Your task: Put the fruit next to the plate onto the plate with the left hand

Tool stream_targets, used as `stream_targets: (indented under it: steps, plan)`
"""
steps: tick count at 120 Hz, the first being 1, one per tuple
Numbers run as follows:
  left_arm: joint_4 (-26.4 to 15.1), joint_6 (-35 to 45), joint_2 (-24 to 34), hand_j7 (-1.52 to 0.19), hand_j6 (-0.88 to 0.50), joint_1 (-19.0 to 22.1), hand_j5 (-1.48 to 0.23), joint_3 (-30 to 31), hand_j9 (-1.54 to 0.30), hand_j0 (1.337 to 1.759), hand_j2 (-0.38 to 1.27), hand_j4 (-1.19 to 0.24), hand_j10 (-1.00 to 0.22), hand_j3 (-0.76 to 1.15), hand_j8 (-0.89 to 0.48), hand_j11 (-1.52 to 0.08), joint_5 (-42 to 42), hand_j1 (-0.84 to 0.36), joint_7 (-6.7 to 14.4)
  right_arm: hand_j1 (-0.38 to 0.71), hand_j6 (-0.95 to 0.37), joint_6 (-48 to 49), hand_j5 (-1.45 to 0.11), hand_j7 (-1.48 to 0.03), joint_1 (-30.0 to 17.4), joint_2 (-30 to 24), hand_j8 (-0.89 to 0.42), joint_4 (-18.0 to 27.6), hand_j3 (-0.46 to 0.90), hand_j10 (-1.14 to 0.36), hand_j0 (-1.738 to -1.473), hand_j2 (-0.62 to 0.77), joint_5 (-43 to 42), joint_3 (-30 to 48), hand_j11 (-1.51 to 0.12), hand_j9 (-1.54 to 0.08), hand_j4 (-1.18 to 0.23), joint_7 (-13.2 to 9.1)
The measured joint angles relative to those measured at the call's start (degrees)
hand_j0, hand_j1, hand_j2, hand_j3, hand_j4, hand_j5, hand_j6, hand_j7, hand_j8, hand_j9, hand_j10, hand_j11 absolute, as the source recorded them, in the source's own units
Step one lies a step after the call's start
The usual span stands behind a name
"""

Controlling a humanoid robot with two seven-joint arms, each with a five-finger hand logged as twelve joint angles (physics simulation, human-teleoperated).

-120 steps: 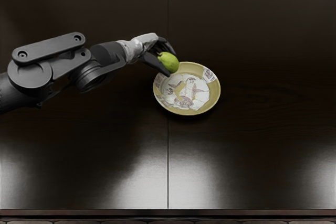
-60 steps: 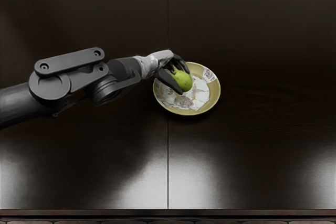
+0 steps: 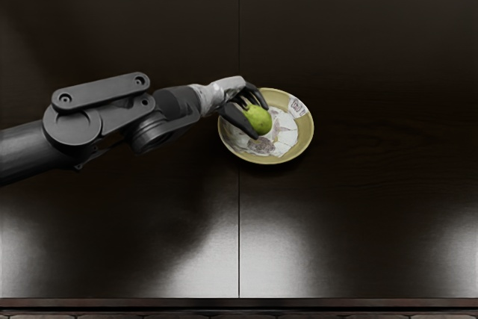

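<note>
Left robot hand (image 3: 240, 107) curled round fruit (image 3: 258, 119) — over plate (image 3: 302, 136).

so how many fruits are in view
1. The green fruit is held in the left robot hand, over the left part of the plate. No other shows.

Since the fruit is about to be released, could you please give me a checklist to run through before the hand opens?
1. Green fruit inside the rim of the plate: ok.
2. Left hand wrapped around the fruit: ok.
3. Fruit resting on the plate's surface: cannot tell.
4. Plate lying flat on the table: ok.
5. Right arm clear of the plate: ok, it is out of view.
</note>
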Motion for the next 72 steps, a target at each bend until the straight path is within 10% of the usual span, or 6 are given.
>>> stream_targets:
  steps: [72]
  plan:
    - [0.03, 0.24, 0.17, -0.26, -0.19, -1.47, -0.26, -0.41, -0.26, 1.658, 0.05, -0.2, -0.2, 0.0, -0.2, -0.26, 0.03, 0.11, -0.03, -0.33, -0.02, 0.0, -0.02, -0.02, 0.0, 0.0, -0.02, 0.0, 0.0, -0.02, -1.658, 0.0, 0.0, 0.0, -0.02, -0.02, -0.02, 0.0]
